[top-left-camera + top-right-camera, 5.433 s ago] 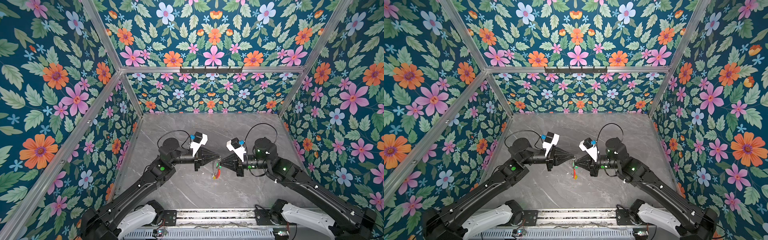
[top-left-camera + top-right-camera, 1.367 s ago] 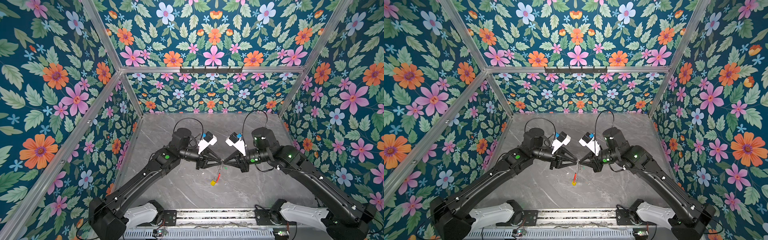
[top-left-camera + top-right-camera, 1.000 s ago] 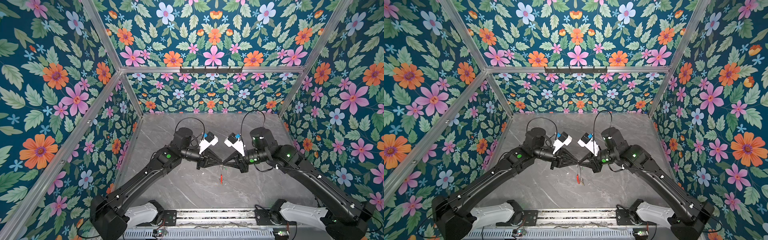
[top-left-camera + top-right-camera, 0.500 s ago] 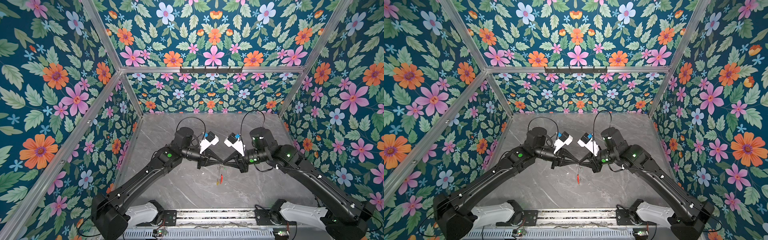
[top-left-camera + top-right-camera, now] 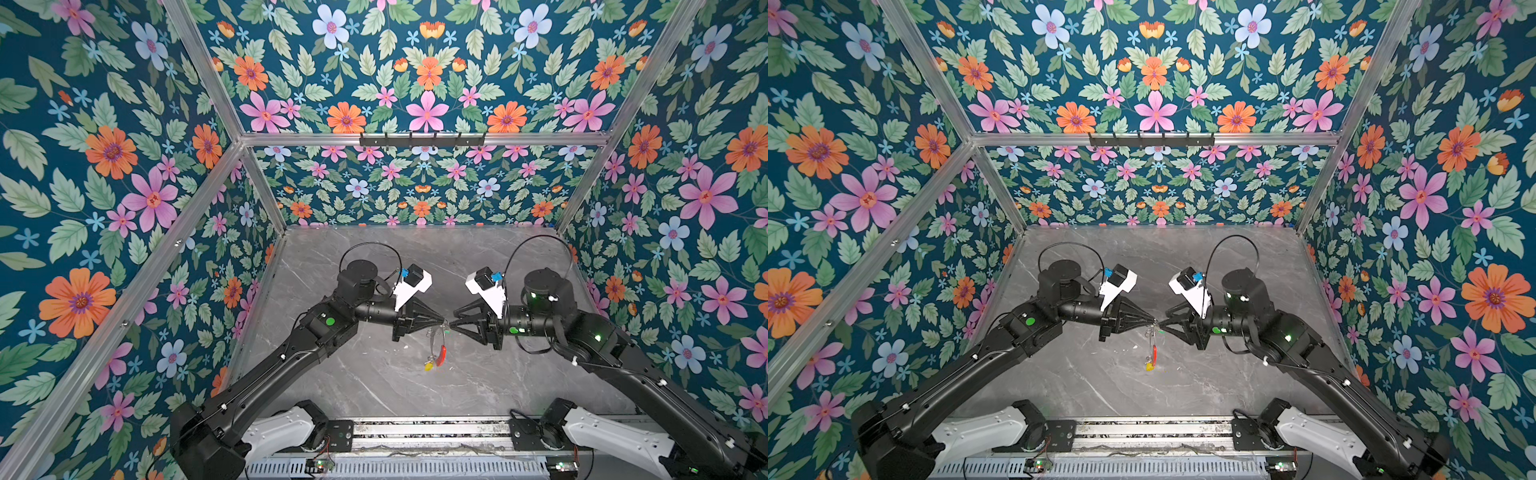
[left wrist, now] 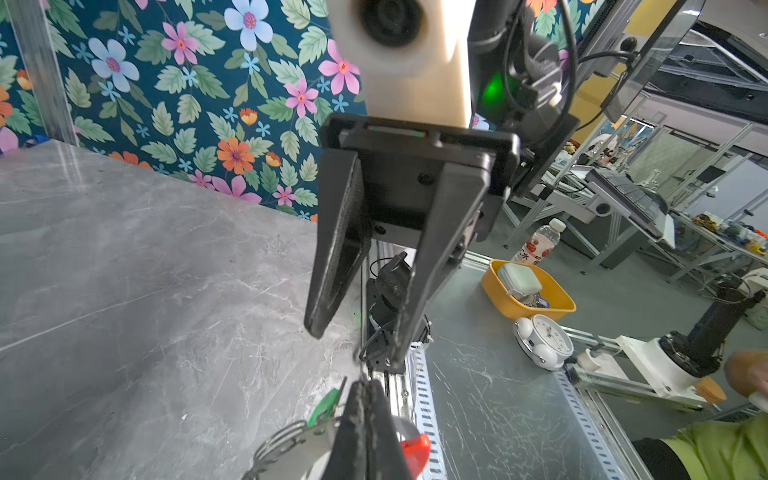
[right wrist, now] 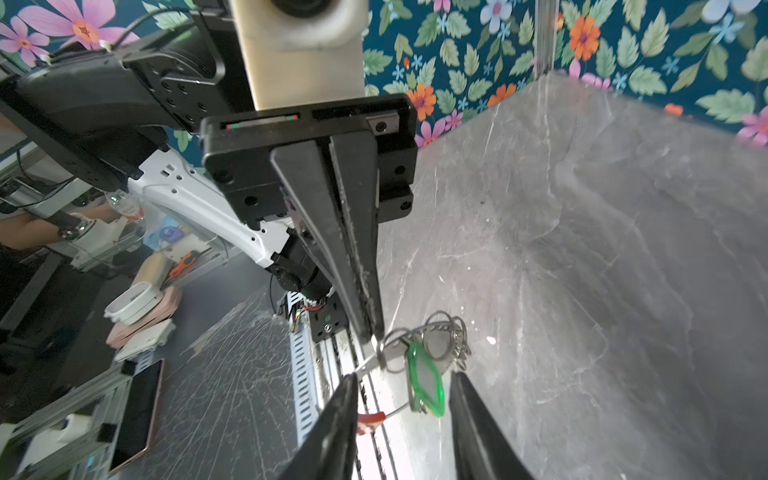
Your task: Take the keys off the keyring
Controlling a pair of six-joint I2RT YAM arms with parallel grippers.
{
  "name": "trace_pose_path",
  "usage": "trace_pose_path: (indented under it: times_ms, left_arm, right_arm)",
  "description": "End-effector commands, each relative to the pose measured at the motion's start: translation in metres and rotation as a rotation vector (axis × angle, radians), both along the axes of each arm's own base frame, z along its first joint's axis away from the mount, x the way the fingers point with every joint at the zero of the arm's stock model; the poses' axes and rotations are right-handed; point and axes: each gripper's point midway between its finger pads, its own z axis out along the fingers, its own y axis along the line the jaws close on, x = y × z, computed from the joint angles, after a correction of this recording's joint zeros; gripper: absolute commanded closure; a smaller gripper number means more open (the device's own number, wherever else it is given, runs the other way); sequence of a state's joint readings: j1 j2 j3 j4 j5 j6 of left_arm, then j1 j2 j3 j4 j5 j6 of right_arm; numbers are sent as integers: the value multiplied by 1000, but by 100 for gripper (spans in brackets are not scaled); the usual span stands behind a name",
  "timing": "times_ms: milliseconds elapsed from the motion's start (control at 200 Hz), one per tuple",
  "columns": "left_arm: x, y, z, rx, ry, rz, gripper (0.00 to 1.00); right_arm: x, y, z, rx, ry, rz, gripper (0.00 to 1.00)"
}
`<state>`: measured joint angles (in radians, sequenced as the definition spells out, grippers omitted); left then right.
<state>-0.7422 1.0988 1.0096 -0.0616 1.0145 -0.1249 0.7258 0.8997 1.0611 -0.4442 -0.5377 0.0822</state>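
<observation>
Left claw (image 5: 443, 322) pinching keyring (image 5: 442, 353), right claw (image 7: 403, 376) parted, green key (image 7: 424, 382) near tips

Left end effector (image 5: 443, 322) closed, right (image 5: 453, 321) ajar

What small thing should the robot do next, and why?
Probably close the right gripper on the green key. Its jaws stand open on either side of that key, while the shut left gripper holds the keyring up, so the key could then be worked off.
</observation>
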Motion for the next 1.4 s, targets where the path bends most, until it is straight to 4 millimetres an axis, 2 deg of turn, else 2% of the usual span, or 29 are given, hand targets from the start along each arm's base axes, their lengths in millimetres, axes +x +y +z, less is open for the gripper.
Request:
trace_pose_path:
  times_ms: [0, 255, 475, 840, 1170, 1395]
  left_arm:
    - [2, 0, 19, -72, -76, 17, 100]
    - [0, 3, 29, -112, -104, 22, 100]
    - [-1, 2, 29, -122, -85, 9, 100]
    - [-3, 3, 32, -146, -82, 9, 100]
    - [0, 5, 34, -167, -88, 41, 100]
    - [5, 8, 36, -199, -101, 91, 100]
  right_arm:
    - [10, -3, 25, 120, -109, -66, 56]
    - [-4, 7, 3, 116, -49, 41, 50]
    - [-4, 14, 3, 118, -43, 71, 50]
    - [1, 22, -4, 91, -22, 85, 68]
    - [-1, 25, -5, 77, -17, 96, 100]
    - [-5, 27, -8, 56, -14, 112, 100]
